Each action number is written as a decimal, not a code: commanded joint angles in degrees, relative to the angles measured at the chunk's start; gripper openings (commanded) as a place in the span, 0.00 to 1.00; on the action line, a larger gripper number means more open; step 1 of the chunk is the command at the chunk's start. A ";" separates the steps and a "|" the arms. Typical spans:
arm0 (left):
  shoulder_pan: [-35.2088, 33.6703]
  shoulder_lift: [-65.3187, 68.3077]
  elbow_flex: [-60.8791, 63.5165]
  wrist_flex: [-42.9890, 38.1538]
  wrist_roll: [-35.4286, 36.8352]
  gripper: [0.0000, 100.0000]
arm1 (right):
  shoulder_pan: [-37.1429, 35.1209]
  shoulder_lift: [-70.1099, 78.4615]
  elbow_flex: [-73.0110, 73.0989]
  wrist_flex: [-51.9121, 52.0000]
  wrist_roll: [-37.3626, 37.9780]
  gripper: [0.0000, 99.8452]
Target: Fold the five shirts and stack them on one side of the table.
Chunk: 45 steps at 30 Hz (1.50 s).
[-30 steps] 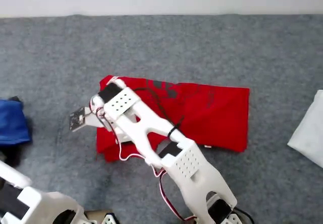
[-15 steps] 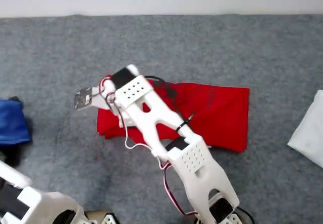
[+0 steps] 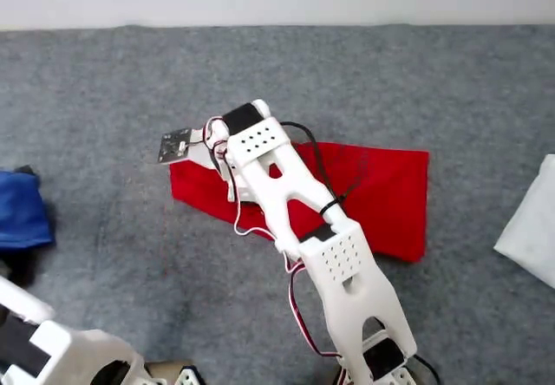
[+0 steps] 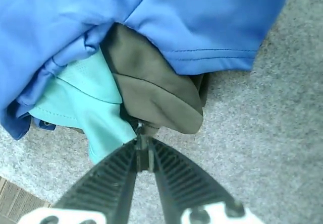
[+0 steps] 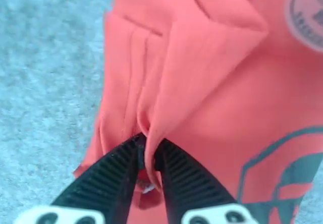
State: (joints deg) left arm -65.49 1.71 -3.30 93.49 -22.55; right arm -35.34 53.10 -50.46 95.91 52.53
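Red shirt (image 3: 381, 194) lies mid-desk, partly doubled over, long side across the desk (image 3: 390, 81). Right hand (image 5: 147, 156) is pinching a raised ridge of red cloth at the shirt's end nearest the left arm's side, with cloth bunched into pleats between the ribbed fingers (image 5: 116, 168). Read: red shirt fold is in hand, not finished. That pinched edge has already been carried across over the rest of the shirt; next move likely calls for letting go. Risks: the grip is on a narrow pleat and could slip, and the bunching may set into a crooked fold. The right arm lies diagonally over the shirt and hides its middle in the high view. Blue shirt (image 4: 151, 22) sits at the desk edge on the left arm's side, heaped with a teal shirt (image 4: 86, 108) and an olive shirt (image 4: 151, 93). These look bunched rather than neatly stacked. Left hand (image 4: 144, 151) hangs just beside that heap, fingers pressed together, tips held above the cloth, not touching it. White shirt (image 3: 529, 229) is at the opposite edge, well apart, apparently untouched.
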 commanded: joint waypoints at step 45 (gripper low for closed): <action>0.26 -0.26 3.47 -4.13 -0.09 0.01 | -17.10 -24.84 27.25 2.95 -13.71 0.20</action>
State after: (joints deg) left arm -65.49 1.71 0.66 90.33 -22.29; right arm -51.43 31.38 -24.26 100.13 39.52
